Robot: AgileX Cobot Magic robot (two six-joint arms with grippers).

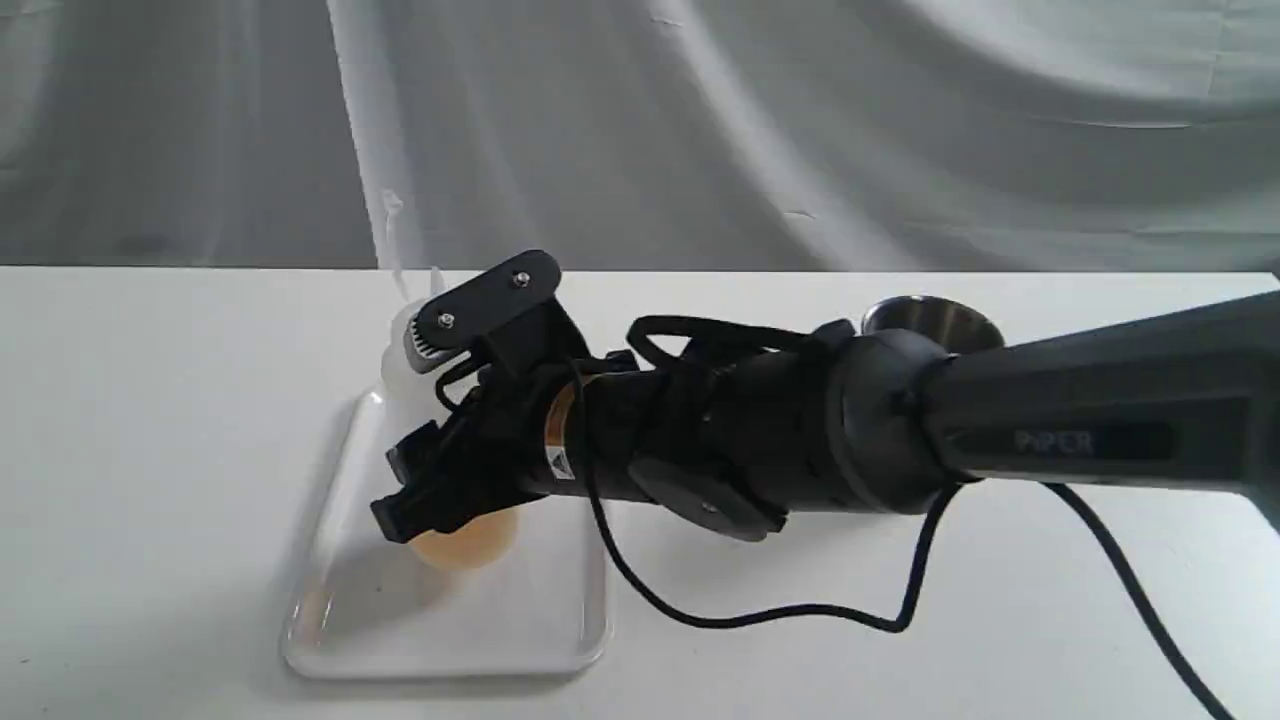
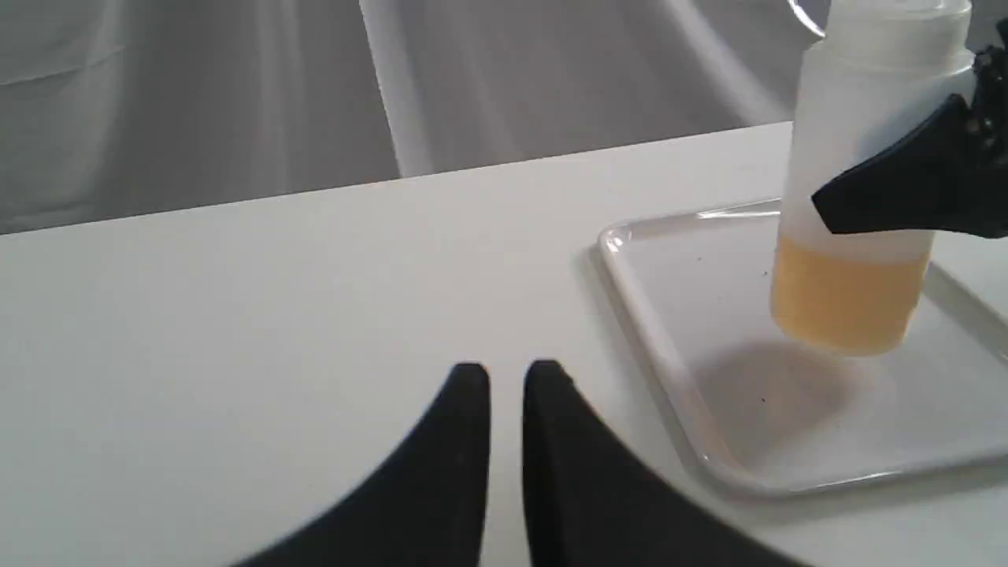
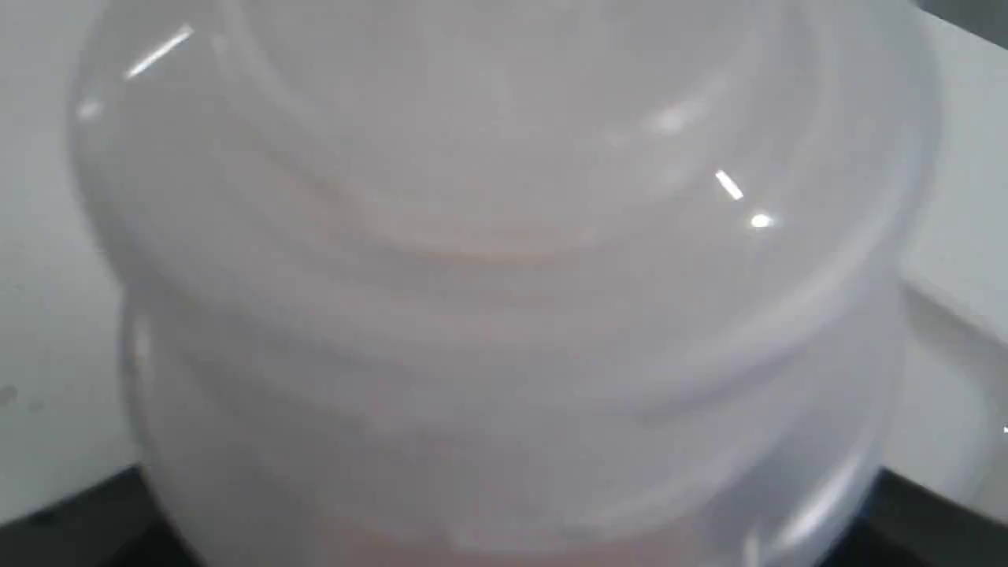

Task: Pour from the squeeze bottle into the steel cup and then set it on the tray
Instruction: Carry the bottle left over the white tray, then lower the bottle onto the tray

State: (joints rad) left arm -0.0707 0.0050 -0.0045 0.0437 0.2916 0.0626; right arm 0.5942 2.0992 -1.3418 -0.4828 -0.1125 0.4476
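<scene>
My right gripper (image 1: 440, 410) reaches across to the left and is shut on the squeeze bottle (image 1: 402, 365), gripping its translucent body above the amber liquid (image 1: 465, 545). The bottle stands nearly upright over the white tray (image 1: 300, 640); I cannot tell whether its base touches the tray. In the left wrist view the squeeze bottle (image 2: 858, 157) shows one black right finger (image 2: 890, 189) across it, above the tray (image 2: 646, 315). The bottle (image 3: 504, 276) fills the right wrist view. The steel cup (image 1: 930, 315) stands at the back right, mostly hidden behind the arm. My left gripper (image 2: 508, 374) is shut and holds nothing.
The right arm (image 1: 1050, 430) and its black cable (image 1: 800, 612) stretch across the white table (image 1: 150, 450). A grey cloth backdrop (image 1: 700, 120) hangs behind the table's far edge.
</scene>
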